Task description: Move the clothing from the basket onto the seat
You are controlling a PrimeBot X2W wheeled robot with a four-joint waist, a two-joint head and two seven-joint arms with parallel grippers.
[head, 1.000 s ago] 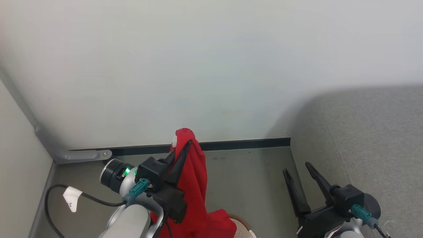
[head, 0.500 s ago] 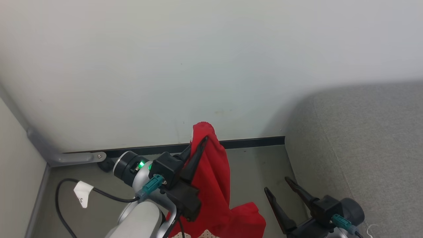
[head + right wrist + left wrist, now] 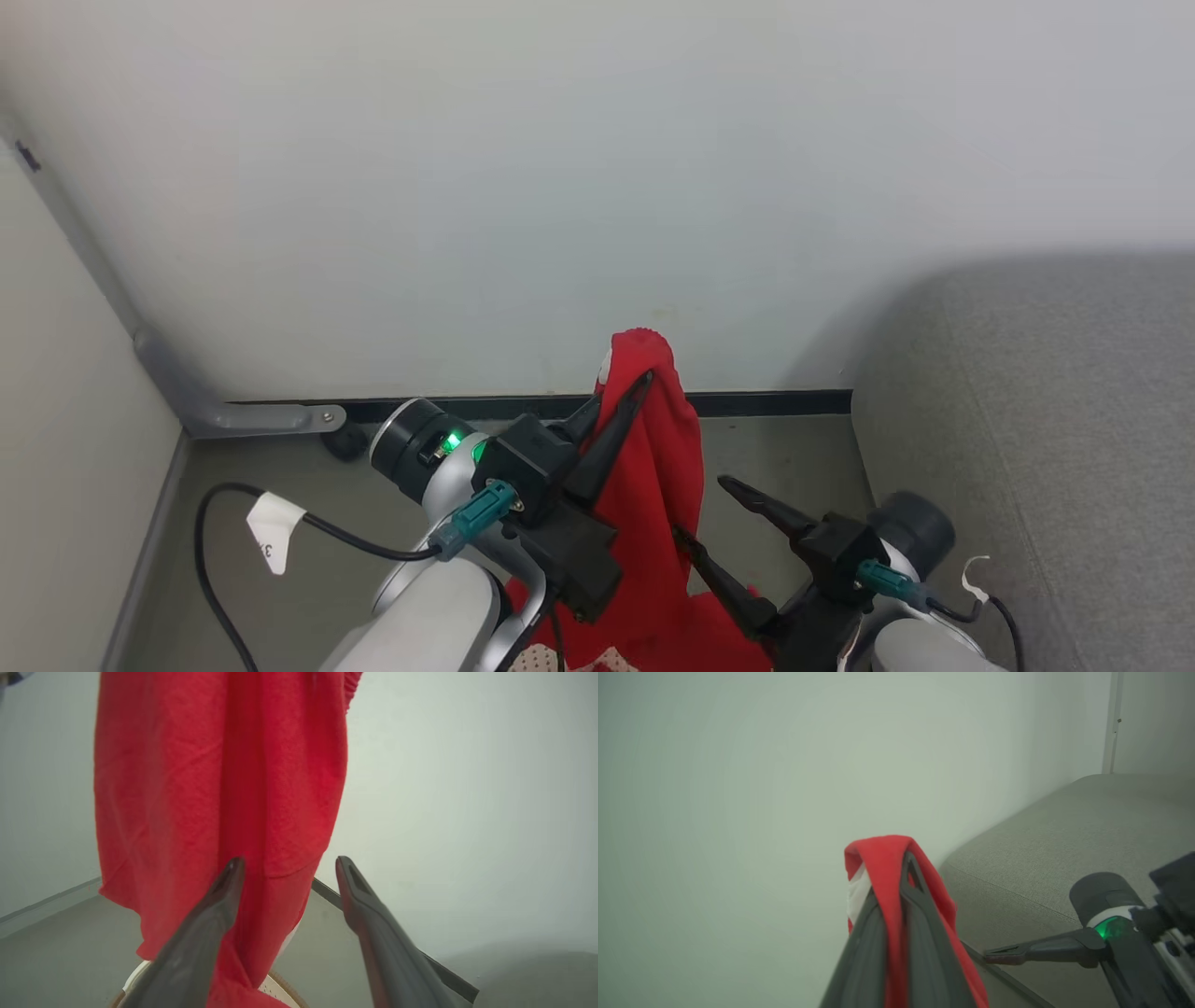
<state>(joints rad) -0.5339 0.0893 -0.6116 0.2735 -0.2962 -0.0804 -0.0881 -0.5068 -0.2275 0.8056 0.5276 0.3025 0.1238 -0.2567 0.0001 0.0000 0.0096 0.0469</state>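
Black left claw [image 3: 624, 390] on a silver-grey forearm [image 3: 434, 611], with teal plug [image 3: 474, 516], green light [image 3: 455, 441], tagged black cable [image 3: 197, 537].

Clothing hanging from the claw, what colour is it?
The clothing is red with a little white; clearest in the left wrist view.

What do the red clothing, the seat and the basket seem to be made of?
Clothing: soft matte cloth, probably knit; it hangs in limp folds. Seat: grey woven upholstery, matte; fine weave and a seam show. Basket: likely hard plastic, cream; small punched holes show.
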